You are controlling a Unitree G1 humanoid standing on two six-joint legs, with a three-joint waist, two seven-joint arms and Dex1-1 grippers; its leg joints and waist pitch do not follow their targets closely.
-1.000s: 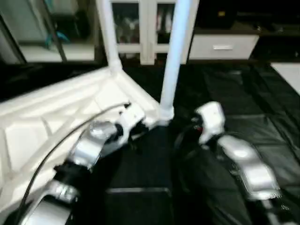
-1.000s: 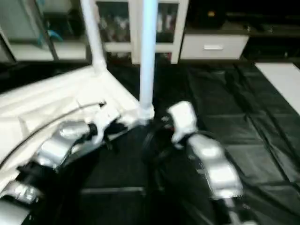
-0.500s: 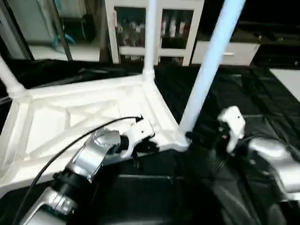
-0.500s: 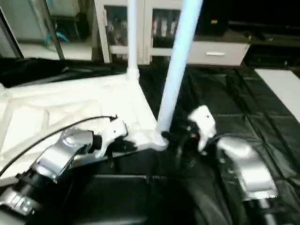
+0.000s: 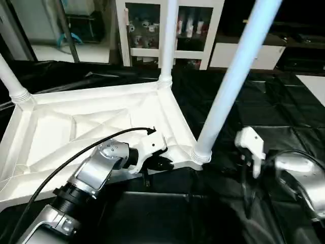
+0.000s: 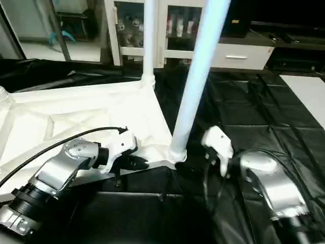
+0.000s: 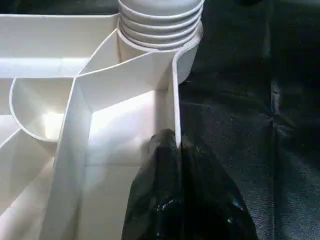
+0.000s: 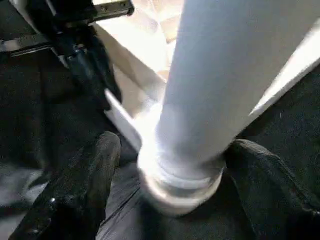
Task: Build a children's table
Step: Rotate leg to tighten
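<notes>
Black sheeting (image 5: 284, 101) carries the upturned table top (image 5: 76, 132). Left gripper (image 7: 172, 150), jaws clenched on the top's rim, likely steadies it; right gripper (image 8: 165, 195), jaws released, hovers beside the near-corner leg (image 5: 228, 86) at its socket.

The setting looked like a staged home room or robotics test space. The floor was covered with black plastic sheeting (image 5: 284, 117), creased and taped in panels, with a patch of pale bare floor (image 5: 314, 81) at its edge. Behind stood a white glass-door cabinet (image 5: 152, 25) holding small bottles and jars, and beside it a low white drawer unit (image 5: 244, 55) with a bar handle under a dark top. A metal stand (image 5: 63, 23) rose at the far left.
</notes>
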